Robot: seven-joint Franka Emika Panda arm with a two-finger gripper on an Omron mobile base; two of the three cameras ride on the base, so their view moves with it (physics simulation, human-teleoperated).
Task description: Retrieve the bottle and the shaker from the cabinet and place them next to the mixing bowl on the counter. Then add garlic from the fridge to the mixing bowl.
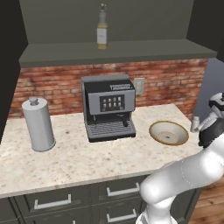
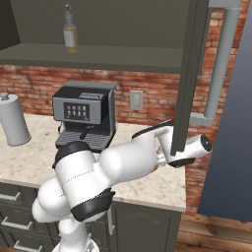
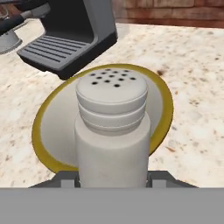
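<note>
- The shaker [image 3: 112, 131] is a stubby white cylinder with a ribbed neck and a domed cap dotted with small dark holes.
- It stands upright between the gripper [image 3: 112, 179]'s fingers, which are closed against its lower sides, so the hand has hold of it.
- From the left it shows as a small pale shape [image 1: 195, 124] at the arm's end, just right of the mixing bowl [image 1: 169, 132].
- That bowl is shallow, cream inside with a yellow rim, on the speckled counter [image 1: 78, 162].
- The bottle [image 1: 102, 27], slim, clear-necked with pale yellow liquid, stands on the cabinet shelf [image 1: 118, 51] above the coffee machine [image 1: 108, 107].
</note>
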